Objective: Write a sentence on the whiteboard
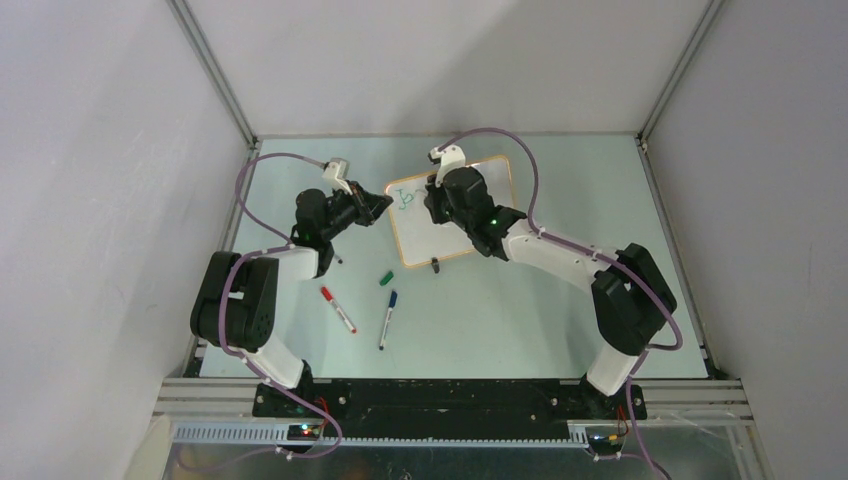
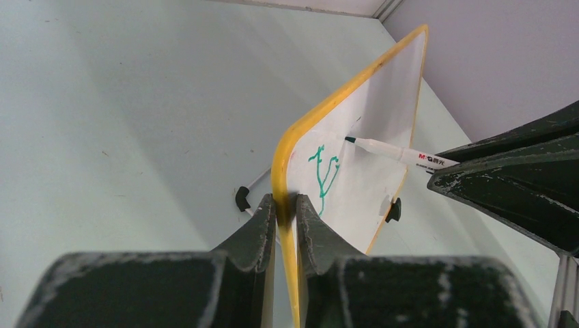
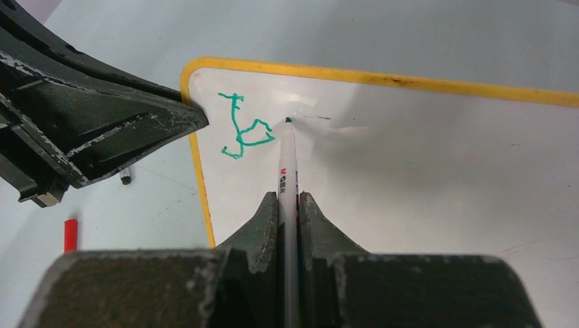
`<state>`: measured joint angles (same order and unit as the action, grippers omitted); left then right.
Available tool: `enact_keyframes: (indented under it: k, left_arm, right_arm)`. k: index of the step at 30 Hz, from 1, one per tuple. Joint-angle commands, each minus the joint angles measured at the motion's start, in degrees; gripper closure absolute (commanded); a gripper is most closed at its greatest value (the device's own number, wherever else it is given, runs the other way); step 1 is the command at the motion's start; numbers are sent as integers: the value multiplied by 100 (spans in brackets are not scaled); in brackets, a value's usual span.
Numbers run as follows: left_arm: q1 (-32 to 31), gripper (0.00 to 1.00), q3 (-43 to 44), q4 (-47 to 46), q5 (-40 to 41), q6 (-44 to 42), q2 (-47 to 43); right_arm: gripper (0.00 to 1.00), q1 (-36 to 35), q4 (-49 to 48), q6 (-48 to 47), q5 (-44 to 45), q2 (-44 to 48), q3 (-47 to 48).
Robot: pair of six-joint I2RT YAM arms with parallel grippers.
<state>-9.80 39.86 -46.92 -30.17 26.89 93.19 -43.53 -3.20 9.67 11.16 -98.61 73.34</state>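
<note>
The whiteboard point(image 1: 420, 238) was found in the far middle of the table point(image 1: 530, 320), with a strip of bare table between its far edge and the back wall. Its long axis ran left to right, the right end turned slightly away from the arm bases. It did not lie flat; its upper part was raised off the table.

The short left edge was clamped between the fingers of the left gripper point(image 2: 285, 205), which were closed on the orange frame near the upper-left corner. The right gripper point(image 3: 288, 201) was clenched on a green marker point(image 3: 287, 160). The marker's long axis pointed away from the gripper, and its tip was set on the board surface just right of the writing.

Only a small green scrawl of the sentence point(image 3: 242, 133) was seen, close to the left edge and the top-left corner. From the marker tip to the right frame the white surface point(image 3: 437, 171) was left unmarked.

On the near-left table, apart from the board's near edge, a red marker point(image 1: 338, 309), a blue marker point(image 1: 387, 319) and a green cap point(image 1: 386, 278) were seen lying. The right half of the table was bounded by the metal-framed side wall.
</note>
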Motion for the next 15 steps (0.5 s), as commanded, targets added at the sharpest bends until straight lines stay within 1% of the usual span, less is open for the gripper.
enact_keyframes:
  k: [1, 15]
  left_arm:
    - [-34, 100, -37, -54, 102, -264, -202]
    - [-39, 100, -23, -54, 92, -264, -186]
  right_arm:
    - [100, 33, -4, 86, 35, -61, 261]
    - [100, 56, 184, 164, 59, -71, 254]
